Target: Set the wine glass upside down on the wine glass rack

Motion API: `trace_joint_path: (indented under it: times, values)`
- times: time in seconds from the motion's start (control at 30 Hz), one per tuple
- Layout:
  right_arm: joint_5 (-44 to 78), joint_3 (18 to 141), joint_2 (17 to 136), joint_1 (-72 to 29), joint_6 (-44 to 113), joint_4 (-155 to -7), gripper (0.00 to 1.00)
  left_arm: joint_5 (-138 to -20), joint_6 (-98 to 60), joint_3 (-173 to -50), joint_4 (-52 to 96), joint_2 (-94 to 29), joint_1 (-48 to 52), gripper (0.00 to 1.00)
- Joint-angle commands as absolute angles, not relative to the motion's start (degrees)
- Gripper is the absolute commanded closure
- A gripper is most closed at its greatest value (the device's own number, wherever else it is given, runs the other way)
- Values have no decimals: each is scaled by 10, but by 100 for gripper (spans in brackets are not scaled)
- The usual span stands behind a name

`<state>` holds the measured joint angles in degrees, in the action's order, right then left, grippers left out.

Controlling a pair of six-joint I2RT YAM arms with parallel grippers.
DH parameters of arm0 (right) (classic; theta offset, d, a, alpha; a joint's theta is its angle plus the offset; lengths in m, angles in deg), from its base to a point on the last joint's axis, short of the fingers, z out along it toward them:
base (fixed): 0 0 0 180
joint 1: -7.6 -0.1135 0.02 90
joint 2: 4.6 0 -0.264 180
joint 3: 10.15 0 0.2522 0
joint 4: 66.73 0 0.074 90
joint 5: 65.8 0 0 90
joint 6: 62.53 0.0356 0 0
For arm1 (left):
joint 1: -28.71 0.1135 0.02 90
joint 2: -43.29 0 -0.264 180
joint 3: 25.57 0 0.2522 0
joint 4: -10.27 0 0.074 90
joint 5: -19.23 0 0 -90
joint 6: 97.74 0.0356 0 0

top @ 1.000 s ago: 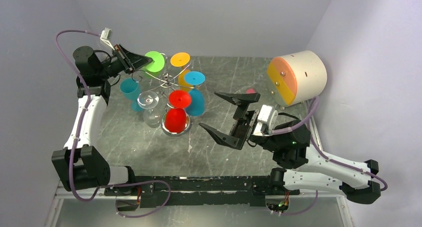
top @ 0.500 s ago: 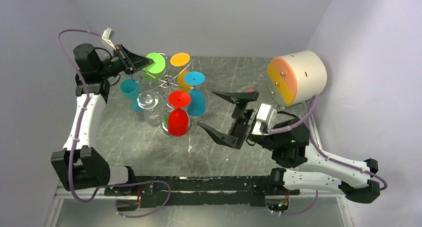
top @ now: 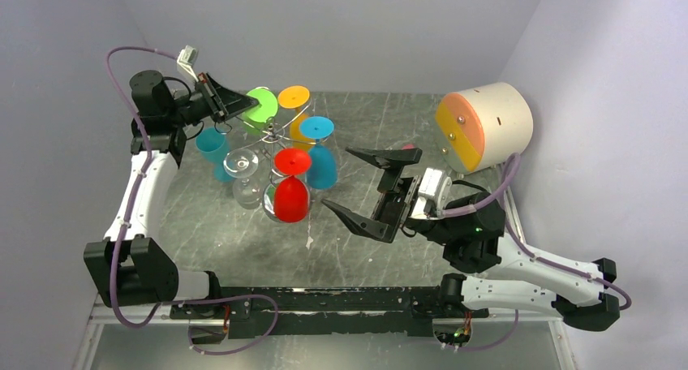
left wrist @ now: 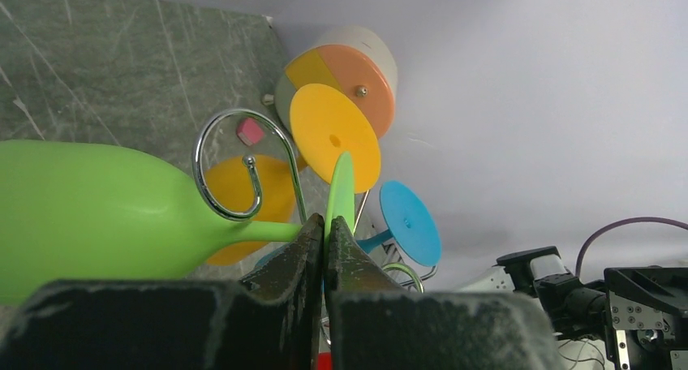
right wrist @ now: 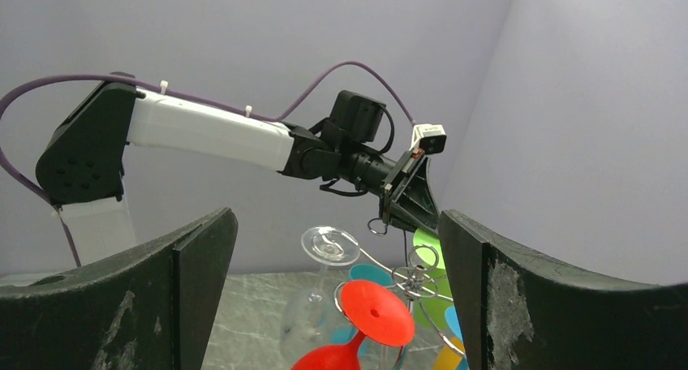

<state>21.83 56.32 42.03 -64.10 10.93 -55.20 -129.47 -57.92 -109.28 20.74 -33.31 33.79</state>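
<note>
Left arm (top: 139, 193) and right arm (top: 542, 266) had white links with black joint housings. A purple cable (right wrist: 349, 62) ran along each arm. Fingers (right wrist: 519, 305) were black, wedge-shaped and scuffed. A white module (top: 435, 188) sat on the right wrist.

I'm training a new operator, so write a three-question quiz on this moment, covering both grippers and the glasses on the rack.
1. True or false: the right gripper is holding a wine glass.
2. Multiple choice: the left gripper is shut on which part of the green wine glass?
A. the bowl
B. the middle of the stem
C. the flat foot
3. Short answer: seen from the top camera, what colour is the glass on the wine glass rack that hangs nearest the arm bases?

Key
1. False. Its jaws stand wide open, with nothing between them.
2. C
3. Red: the red glass.
</note>
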Motion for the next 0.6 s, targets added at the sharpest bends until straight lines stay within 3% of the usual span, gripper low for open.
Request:
trace_joint_path:
  times: [0.0,0.57]
  values:
    - [213,578,407,-643,111,-548,0,-1293,-592,-1103,177,-336,327,93]
    - [212,568,385,-643,108,-552,0,-1222,-616,-1107,112,-345,324,93]
